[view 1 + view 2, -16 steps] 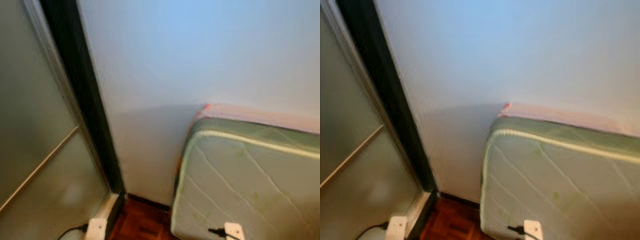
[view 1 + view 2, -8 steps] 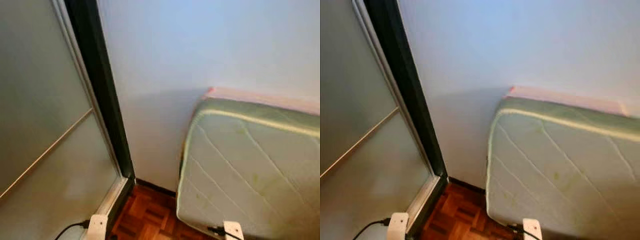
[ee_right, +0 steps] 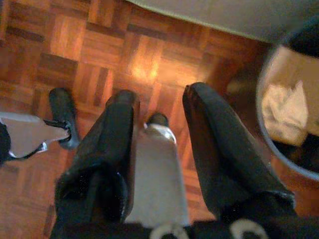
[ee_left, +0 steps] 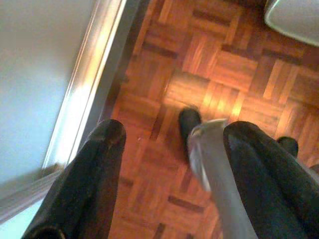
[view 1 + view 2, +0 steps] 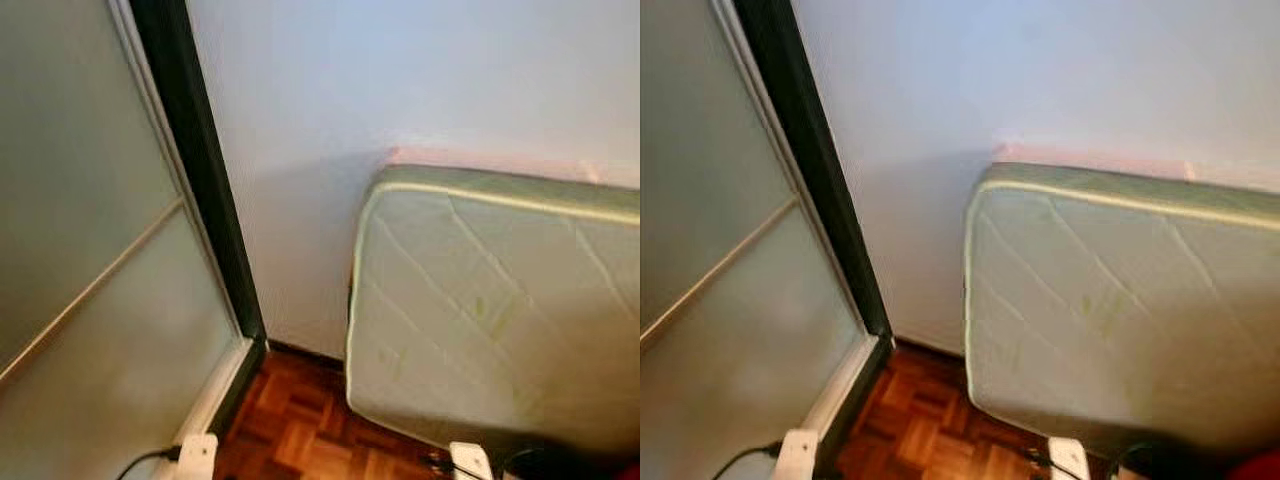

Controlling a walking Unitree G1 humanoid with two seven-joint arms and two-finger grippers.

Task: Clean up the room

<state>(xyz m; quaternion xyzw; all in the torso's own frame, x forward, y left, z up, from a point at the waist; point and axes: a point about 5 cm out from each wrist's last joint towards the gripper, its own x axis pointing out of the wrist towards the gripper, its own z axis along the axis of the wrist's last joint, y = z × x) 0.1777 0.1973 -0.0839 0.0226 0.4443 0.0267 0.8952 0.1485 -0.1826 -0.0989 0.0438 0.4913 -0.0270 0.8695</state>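
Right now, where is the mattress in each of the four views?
Left eye view: the mattress is on the right, standing on edge.
Right eye view: on the right again.
Left wrist view: a pale corner beyond the parquet floor.
Right wrist view: a pale edge beyond the floor.
Shared landmark: the parquet floor.

I can read no text, label, brand, number or sign in any view. The mattress (image 5: 500, 310) at about 3 o'clock shows bare quilting, and the wall (image 5: 400, 80) at 12 o'clock is plain.
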